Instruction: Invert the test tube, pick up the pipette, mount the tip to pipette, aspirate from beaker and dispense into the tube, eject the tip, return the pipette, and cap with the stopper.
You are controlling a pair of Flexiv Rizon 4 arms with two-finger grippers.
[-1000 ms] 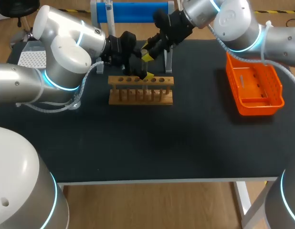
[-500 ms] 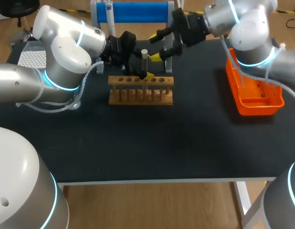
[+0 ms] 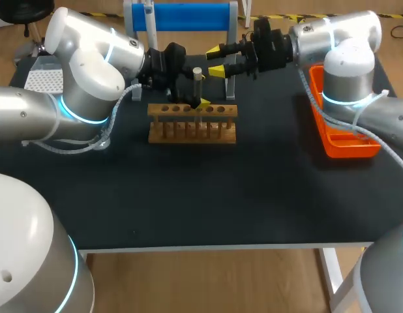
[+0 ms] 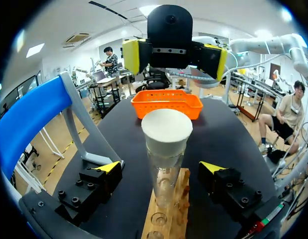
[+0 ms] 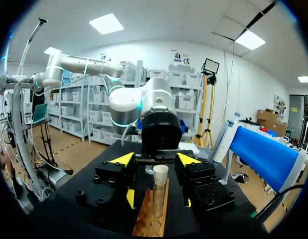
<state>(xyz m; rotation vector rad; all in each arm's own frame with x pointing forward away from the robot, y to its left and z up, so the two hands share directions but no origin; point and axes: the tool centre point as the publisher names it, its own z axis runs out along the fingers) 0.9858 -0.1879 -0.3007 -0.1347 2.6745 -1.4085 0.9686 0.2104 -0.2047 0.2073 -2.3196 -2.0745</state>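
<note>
The tube (image 3: pixel 198 88) stands upright in a hole of the wooden rack (image 3: pixel 221 111), near the back middle of the black surface (image 3: pixel 208 195). A white stopper (image 3: pixel 197 70) sits in its mouth.

The left arm comes in from the left side. Its claw (image 4: pixel 160 167) sits low around the tube and is spread wide, with one yellow-tipped finger (image 4: pixel 101 179) on each side of the glass. There is a clear gap on both sides, so it grips nothing. In its wrist view the stopper sits just ahead, between the tips and above them.

The right arm reaches in from the right along the back edge. Its claw (image 3: pixel 216 60) hangs just beyond the tube, about level with the stopper and pointing towards it. Its two yellow tips are well apart with nothing between them. In the right wrist view the tube rises ahead of that claw, in line with the gap between its fingers but clear of both, with the left claw on the far side.

An orange basket (image 3: pixel 351 149) sits on the right of the surface, partly under the right arm. A blue stand (image 3: pixel 182 15) stands at the back edge behind the rack.
</note>
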